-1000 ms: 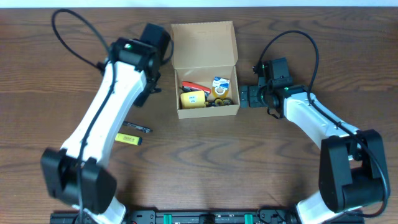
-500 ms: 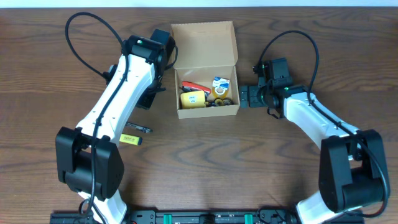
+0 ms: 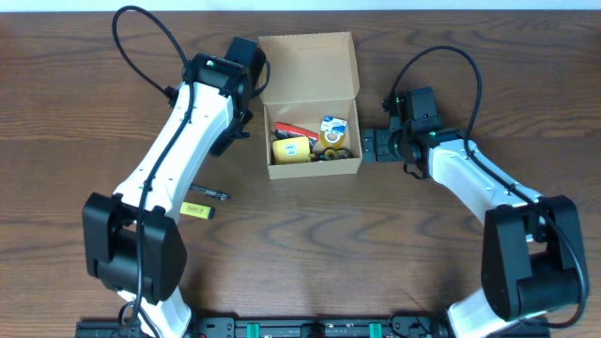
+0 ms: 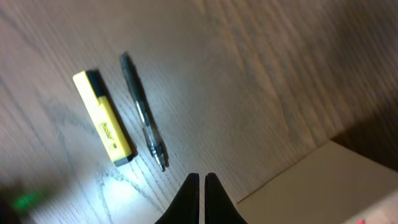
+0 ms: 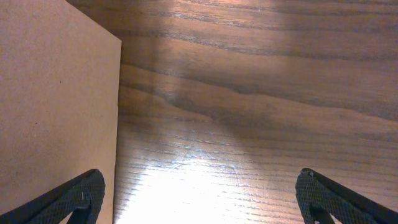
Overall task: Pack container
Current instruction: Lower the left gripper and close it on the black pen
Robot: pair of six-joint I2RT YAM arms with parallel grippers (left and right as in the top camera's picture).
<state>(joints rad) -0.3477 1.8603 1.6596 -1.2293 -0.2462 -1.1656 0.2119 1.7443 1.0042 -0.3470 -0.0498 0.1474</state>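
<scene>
The tan cardboard container [image 3: 315, 165] stands open at mid-table with its flap lid [image 3: 308, 64] tipped back. Inside lie a yellow item [image 3: 291, 148], a red item [image 3: 286, 130], a tape roll [image 3: 331, 138] and small dark pieces. My left gripper [image 3: 225, 143] is shut and empty, just left of the container; in the left wrist view its tips [image 4: 202, 177] hover over bare wood beside the container's corner [image 4: 323, 186]. My right gripper [image 3: 371, 145] is open by the container's right wall [image 5: 56, 93], with one finger [image 5: 81, 199] at that wall.
A yellow highlighter [image 3: 194, 210] and a dark pen [image 3: 208, 193] lie side by side on the table, left of and in front of the container. Both show in the left wrist view, the highlighter [image 4: 104, 118] and the pen [image 4: 142, 112]. Cables loop above both arms.
My left arm has swung right, closer to the container's left side, with its gripper still shut. The right arm and the container's contents have not moved.
</scene>
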